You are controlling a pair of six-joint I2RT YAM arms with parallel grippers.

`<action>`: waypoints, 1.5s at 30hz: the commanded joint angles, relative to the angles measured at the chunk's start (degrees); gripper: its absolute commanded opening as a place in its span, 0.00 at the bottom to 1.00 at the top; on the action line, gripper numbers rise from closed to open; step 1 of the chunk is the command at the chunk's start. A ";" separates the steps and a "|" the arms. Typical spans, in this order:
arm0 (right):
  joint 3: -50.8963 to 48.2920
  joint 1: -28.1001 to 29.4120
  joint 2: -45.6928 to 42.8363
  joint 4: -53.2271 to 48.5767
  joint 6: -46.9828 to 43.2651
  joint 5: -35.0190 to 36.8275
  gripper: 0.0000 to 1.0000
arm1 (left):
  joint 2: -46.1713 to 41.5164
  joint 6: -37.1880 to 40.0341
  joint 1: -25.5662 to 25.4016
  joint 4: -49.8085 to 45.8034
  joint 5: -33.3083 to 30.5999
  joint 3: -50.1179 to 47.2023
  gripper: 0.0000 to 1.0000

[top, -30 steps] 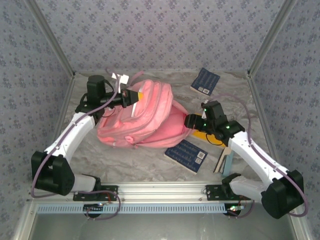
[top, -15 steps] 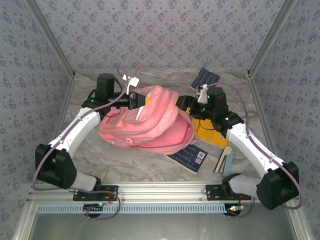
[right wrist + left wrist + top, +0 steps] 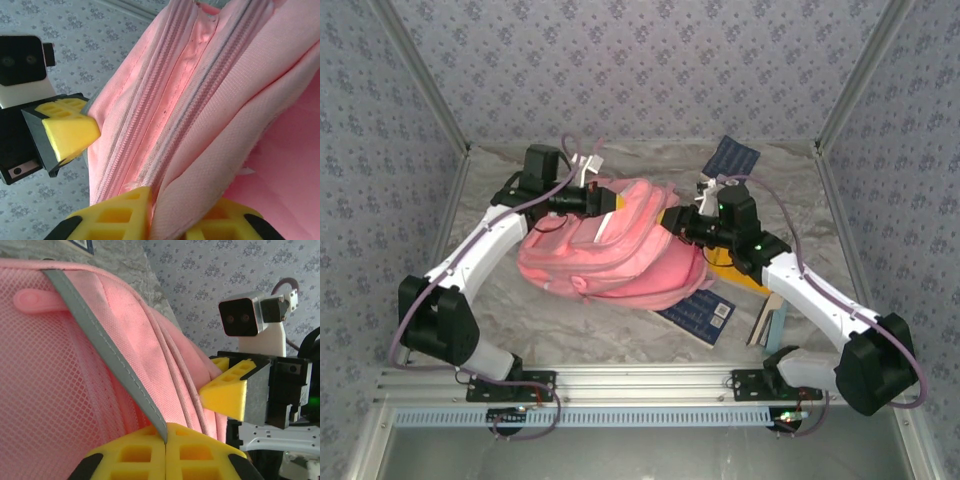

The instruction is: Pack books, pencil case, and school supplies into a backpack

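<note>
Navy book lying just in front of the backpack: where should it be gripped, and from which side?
Pinch the navy book at its right-hand corner, by the white label, coming from the right. It lies flat, and its far side meets the pink backpack, so probably only the near edges are free.

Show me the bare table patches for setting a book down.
Free: near-left, between the pink fabric backpack and metal front rail; far strip behind it. Crowded: near-right, around the dotted navy book and yellow book.
</note>
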 commanded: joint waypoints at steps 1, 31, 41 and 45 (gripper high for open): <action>-1.04 1.53 -0.41 5.19 2.79 -0.28 0.15 | -0.46 -5.48 -0.58 1.40 2.48 0.00 0.14; 4.04 7.96 -2.73 -9.41 -2.98 10.84 0.46 | -0.40 -4.93 1.47 -8.30 1.08 4.95 0.00; 11.89 7.03 -7.80 -44.10 -17.42 38.01 0.84 | 1.47 -9.24 7.60 -1.21 2.68 7.74 0.00; 10.61 3.90 -9.53 -56.60 -13.71 50.54 0.88 | 2.45 -10.64 6.85 0.16 3.29 8.20 0.00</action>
